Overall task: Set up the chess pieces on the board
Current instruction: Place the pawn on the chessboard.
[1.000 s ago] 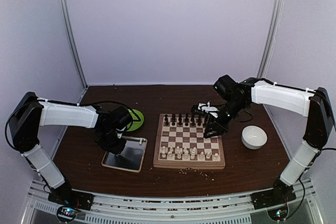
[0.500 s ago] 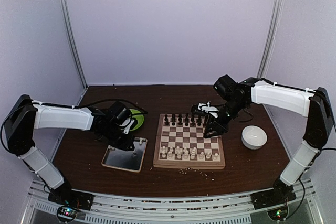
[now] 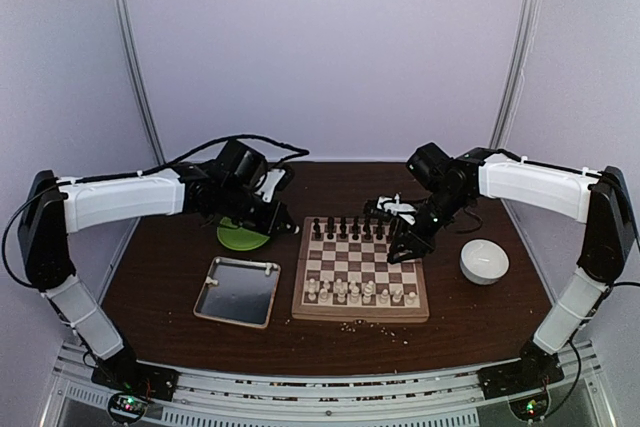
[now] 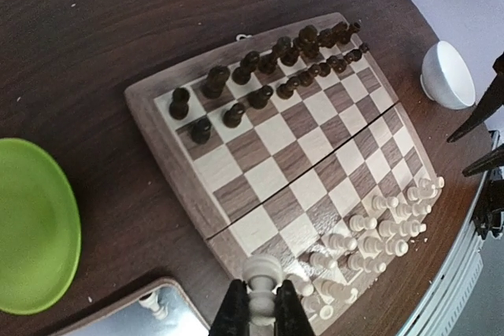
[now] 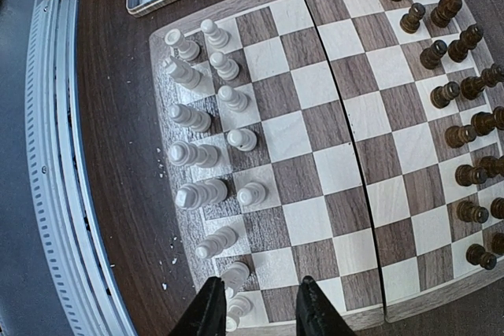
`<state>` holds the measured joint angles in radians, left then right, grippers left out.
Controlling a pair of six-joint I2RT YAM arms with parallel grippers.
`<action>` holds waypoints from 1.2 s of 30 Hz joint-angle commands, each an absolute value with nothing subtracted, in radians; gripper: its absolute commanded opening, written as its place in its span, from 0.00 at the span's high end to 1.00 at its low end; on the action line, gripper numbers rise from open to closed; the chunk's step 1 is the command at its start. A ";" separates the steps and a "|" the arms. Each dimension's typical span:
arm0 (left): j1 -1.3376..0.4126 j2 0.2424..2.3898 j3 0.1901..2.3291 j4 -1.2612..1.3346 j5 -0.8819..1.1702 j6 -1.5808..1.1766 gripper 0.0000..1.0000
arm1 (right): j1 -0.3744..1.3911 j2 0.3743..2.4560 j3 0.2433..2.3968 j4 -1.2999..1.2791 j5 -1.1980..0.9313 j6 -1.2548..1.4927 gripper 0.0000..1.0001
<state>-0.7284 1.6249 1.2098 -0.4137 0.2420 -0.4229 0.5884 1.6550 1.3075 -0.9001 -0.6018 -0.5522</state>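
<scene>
The left gripper [image 4: 260, 306] is up above the tabletop, off the board's [image 3: 361, 318] far-left corner beside the green plate [image 3: 238, 238], jaws clenched on a cream-white piece [image 4: 261, 276] held upright. On the board, the dark chess pieces [image 3: 346, 228] fill the two far rows and the cream-white ones [image 3: 360, 293] crowd the near rows, unevenly. The right gripper [image 5: 256, 304] hovers over the board's right side, jaws parted with nothing between them. A silver tray [image 3: 238, 293] lies left of the board, a white bowl [image 3: 484, 261] to its right.
</scene>
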 commanded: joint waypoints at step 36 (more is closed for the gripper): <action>-0.946 2.243 1.869 -0.845 0.083 -0.157 0.84 | 0.582 1.667 1.306 -0.895 -0.599 -0.553 0.67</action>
<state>-0.9482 2.2116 1.8355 -0.8215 0.0750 -0.1799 0.5865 1.6558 1.3060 -0.9001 -0.6006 -0.5541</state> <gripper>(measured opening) 0.162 0.326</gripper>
